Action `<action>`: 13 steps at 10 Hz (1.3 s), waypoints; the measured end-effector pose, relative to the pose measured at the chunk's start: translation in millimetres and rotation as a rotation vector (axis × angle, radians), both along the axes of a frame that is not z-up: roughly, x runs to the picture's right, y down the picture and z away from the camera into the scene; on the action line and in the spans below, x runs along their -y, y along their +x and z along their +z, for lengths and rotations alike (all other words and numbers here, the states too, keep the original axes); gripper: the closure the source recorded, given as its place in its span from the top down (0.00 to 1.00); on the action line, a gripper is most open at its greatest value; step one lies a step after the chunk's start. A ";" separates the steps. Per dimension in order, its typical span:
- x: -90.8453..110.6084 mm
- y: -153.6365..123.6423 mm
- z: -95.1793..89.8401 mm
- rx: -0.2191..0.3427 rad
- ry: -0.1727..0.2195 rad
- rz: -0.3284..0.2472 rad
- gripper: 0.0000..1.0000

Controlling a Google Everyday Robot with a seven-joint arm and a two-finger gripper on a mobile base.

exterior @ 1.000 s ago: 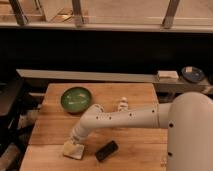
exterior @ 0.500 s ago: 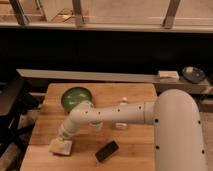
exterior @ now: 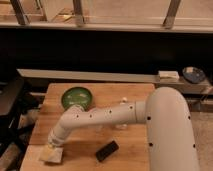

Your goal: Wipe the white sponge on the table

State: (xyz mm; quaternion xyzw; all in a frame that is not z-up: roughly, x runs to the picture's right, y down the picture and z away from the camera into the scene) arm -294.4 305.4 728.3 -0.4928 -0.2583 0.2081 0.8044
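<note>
Currently the sponge [exterior: 51, 155] is held tilted in the gripper at the lower left of the frame, just over the near left corner of the table [exterior: 129, 151].

Handling: it appears to be a soft, light block. Expect it to compress under load and to drag on the wood grain rather than slide freely. It is not fragile. Best hold is across the two long sides, near mid-length, so that the flat underside keeps full contact with the wood.

Gripper [exterior: 53, 146]: positioned directly on the sponge's upper edge, fingers drawn together and, by appearance, clamped on the sponge.

Arm [exterior: 100, 117] pose: it enters from the large white body at right, runs leftward across mid-frame, then bends downward at the wrist toward the lower left.

A green bowl [exterior: 77, 97] sits above the wrist; a black bar [exterior: 107, 150] lies to the sponge's right, apart from it.
</note>
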 end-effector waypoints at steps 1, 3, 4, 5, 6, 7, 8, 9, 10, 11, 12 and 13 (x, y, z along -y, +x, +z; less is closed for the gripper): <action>-5.9 12.3 -3.2 -0.035 -0.018 0.009 0.00; -17.4 49.7 -7.2 -0.133 -0.054 0.023 0.00; -19.3 68.9 -7.1 -0.180 -0.075 0.041 0.00; -17.7 83.4 -5.0 -0.212 -0.087 0.054 0.00; -13.7 94.3 -0.4 -0.233 -0.092 0.059 0.00; -7.1 100.4 6.2 -0.243 -0.087 0.054 0.00; 1.1 102.9 16.2 -0.245 -0.077 0.040 0.00; 7.1 100.0 22.8 -0.237 -0.068 0.030 0.00; 12.2 97.3 28.4 -0.230 -0.060 0.020 0.00; 20.5 90.2 35.5 -0.212 -0.047 0.010 0.00; 31.0 78.3 44.9 -0.182 -0.031 0.003 0.00; 36.2 69.5 49.2 -0.162 -0.022 -0.001 0.00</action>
